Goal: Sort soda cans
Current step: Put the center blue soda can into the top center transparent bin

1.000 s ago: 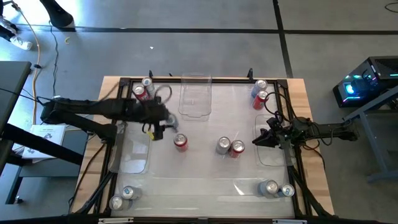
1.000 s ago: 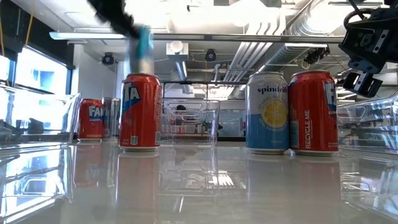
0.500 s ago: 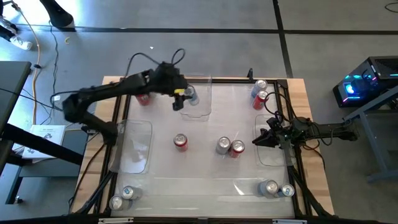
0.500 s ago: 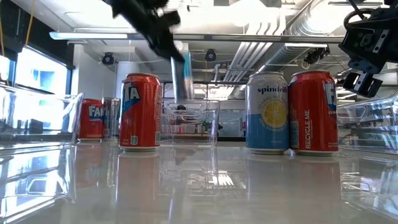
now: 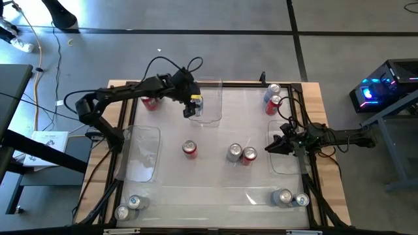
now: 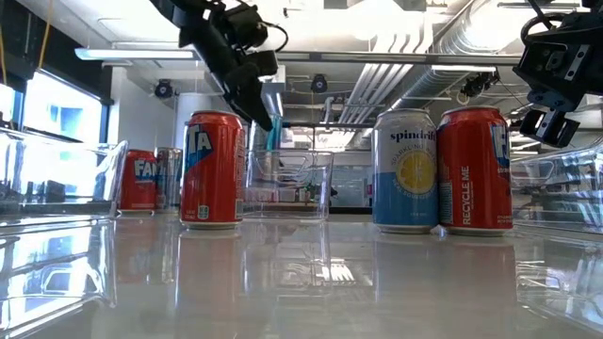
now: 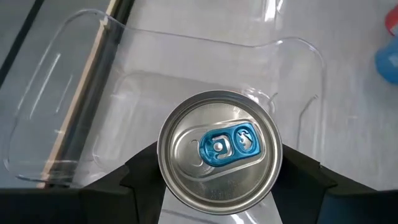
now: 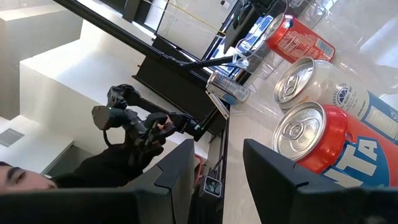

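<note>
The left gripper (image 5: 191, 106) is clamped on a blue-tabbed can (image 7: 219, 151), holding it upright over the clear bin (image 5: 207, 99) at the desk's (image 5: 215, 189) far edge. The right gripper (image 5: 272, 147) hangs with its fingers apart above the right-hand bin (image 5: 285, 163), near a red can (image 5: 249, 155) and a silver can (image 5: 234, 153) standing mid-desk.

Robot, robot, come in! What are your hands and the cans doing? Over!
Left gripper shut on blue-tabbed can, over the far clear bin. Right gripper open, waiting beside the two middle cans. Nothing in the way.
</note>
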Tool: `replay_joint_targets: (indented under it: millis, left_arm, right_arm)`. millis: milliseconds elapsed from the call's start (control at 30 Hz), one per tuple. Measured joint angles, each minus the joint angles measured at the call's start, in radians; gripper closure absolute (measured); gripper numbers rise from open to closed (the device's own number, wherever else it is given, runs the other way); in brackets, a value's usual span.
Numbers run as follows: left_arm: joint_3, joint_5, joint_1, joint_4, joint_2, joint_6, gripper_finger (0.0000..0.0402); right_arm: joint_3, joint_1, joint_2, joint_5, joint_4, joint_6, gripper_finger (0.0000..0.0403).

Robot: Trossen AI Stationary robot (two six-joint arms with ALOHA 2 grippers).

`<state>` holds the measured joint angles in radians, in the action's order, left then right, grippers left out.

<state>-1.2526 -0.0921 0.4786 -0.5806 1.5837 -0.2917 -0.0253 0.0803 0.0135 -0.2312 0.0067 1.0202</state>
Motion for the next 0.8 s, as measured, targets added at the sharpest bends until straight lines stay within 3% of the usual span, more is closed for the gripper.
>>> replay_joint_targets:
  millis: [800]
  left_arm:
    - [0.122,-0.029,-0.053,0.065,0.0,0.026,0.0164]
  right_arm:
    - [0.0,0.0,0.0,0.0,0.0,0.0,0.027]
